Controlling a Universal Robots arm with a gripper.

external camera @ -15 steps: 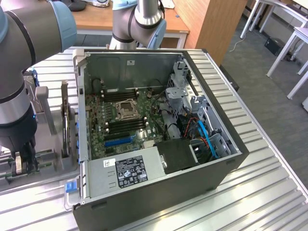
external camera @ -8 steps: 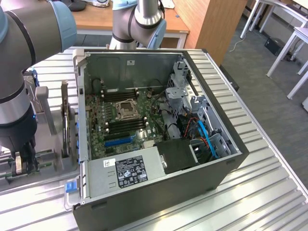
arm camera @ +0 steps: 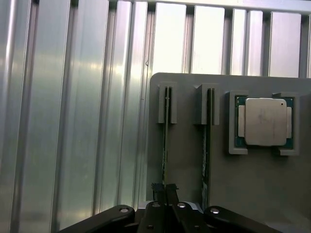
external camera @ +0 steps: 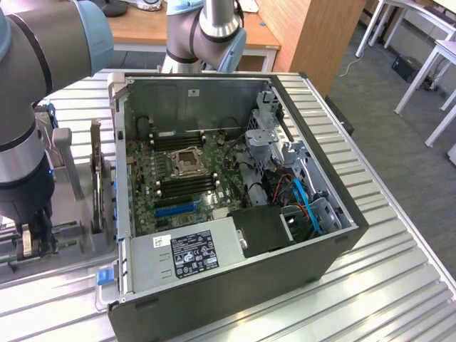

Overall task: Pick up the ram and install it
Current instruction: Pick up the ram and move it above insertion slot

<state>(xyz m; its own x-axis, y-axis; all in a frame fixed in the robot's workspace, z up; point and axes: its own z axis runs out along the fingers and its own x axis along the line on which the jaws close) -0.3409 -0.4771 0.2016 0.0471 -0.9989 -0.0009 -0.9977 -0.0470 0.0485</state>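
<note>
Wrist view: end effector (arm camera: 164, 190) pinched nearly closed on the ram (arm camera: 165, 141), a thin greenish stick seen edge-on.

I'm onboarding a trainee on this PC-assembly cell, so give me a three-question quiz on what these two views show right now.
1. True or false: the CPU chip sits in the grey holder.
2. How many ram sticks stand on edge in the holder's slots? A) one B) two C) four
3. Fill in: the pincer is shut on the ram stick farther from the ____.
Key: 1 true; 2 B; 3 CPU chip.
</note>
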